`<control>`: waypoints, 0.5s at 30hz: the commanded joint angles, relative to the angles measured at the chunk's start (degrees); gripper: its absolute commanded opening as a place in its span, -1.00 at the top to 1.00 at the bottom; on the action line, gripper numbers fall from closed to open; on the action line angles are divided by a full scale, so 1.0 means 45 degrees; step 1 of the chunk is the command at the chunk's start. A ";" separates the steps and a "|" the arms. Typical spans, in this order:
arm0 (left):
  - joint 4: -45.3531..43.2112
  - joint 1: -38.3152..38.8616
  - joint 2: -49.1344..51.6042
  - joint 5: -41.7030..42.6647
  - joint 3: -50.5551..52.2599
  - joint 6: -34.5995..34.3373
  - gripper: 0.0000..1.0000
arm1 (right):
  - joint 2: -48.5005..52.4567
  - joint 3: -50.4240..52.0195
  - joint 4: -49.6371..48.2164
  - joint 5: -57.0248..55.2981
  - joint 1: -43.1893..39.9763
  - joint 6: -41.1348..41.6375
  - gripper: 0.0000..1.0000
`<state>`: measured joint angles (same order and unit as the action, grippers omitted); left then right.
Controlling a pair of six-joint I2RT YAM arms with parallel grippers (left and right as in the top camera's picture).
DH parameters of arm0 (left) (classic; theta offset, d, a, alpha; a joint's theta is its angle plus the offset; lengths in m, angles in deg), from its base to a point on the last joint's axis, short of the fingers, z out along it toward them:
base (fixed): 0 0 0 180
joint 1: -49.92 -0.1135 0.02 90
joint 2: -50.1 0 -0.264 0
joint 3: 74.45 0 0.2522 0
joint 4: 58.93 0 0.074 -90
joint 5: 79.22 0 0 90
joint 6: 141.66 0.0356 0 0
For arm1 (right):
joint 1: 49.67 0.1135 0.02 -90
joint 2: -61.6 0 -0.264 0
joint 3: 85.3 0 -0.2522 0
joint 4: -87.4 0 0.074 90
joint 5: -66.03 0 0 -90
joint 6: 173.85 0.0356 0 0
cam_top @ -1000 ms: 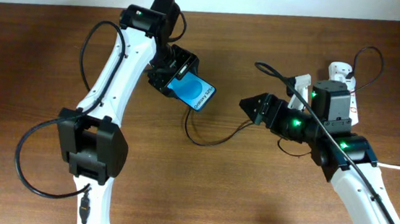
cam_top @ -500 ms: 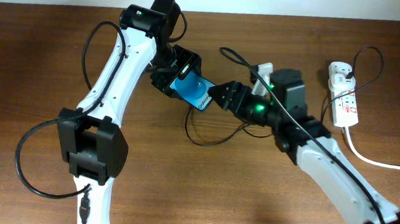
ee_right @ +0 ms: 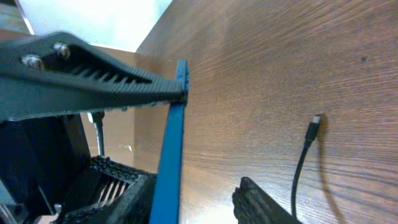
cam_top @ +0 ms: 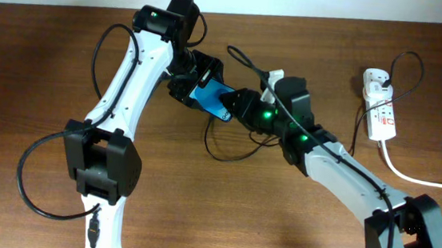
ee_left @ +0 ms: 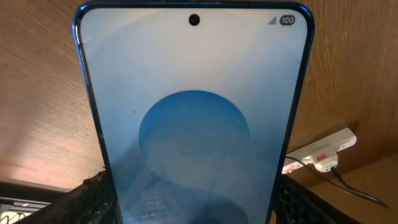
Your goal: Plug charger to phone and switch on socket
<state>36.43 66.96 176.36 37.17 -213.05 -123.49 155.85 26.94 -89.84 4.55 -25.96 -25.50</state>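
My left gripper (cam_top: 196, 82) is shut on the phone (cam_top: 211, 97) and holds its blue screen tilted above the table. The phone fills the left wrist view (ee_left: 193, 112), with the left gripper (ee_left: 193, 202) clamping its lower sides. My right gripper (cam_top: 235, 105) is open at the phone's lower end. In the right wrist view the phone's blue edge (ee_right: 173, 155) stands between the right gripper's (ee_right: 193, 202) fingers. The charger (cam_top: 238, 155) lies looped on the table, held by neither gripper, with its connector tip (ee_right: 316, 119) free. The socket (cam_top: 380, 114) lies at the far right.
The socket's thick white cord (cam_top: 409, 174) runs off the right edge. The socket also shows in the left wrist view (ee_left: 320, 155). A thin black cable (cam_top: 409, 64) arcs up from the socket. The robots' black cables hang beside both arms.
My right arm has swung left from near the socket to the phone's lower end. The left arm and phone have stayed still.
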 commanded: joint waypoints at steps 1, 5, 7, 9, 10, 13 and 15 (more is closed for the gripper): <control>-0.0019 0.0053 0.0010 0.0277 -0.0306 -0.0243 1.00 | 0.0024 -0.0107 -0.0092 -0.0520 0.0238 -0.0073 0.24; -0.0015 0.0053 0.0010 0.0282 -0.0306 -0.0238 1.00 | 0.0024 -0.0107 -0.0214 -0.0602 0.0238 -0.0034 0.38; 0.0010 0.0102 0.0010 0.0282 -0.0306 -0.0238 1.00 | 0.0024 -0.0107 -0.0423 -0.0593 0.0243 -0.0039 0.38; 0.0029 0.0165 0.0010 0.0277 -0.0306 -0.0238 1.00 | 0.0024 -0.0107 -0.0631 -0.0588 0.0243 -0.0034 0.38; 0.0029 0.0204 0.0010 0.0277 -0.0306 -0.0238 1.00 | 0.0024 -0.0107 -0.0665 -0.0588 0.0243 -0.0034 0.38; 0.0019 0.0243 0.0010 0.0277 -0.0306 -0.0238 1.00 | 0.0024 -0.0107 -0.0661 -0.0486 0.0243 -0.0039 0.53; 0.0015 0.0238 0.0010 0.0277 -0.0306 -0.0238 1.00 | 0.0024 -0.0107 -0.0661 -0.0442 0.0243 -0.0039 0.57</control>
<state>36.48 67.81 176.36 37.17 -213.05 -123.76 155.85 26.94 -92.57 2.84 -25.24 -25.40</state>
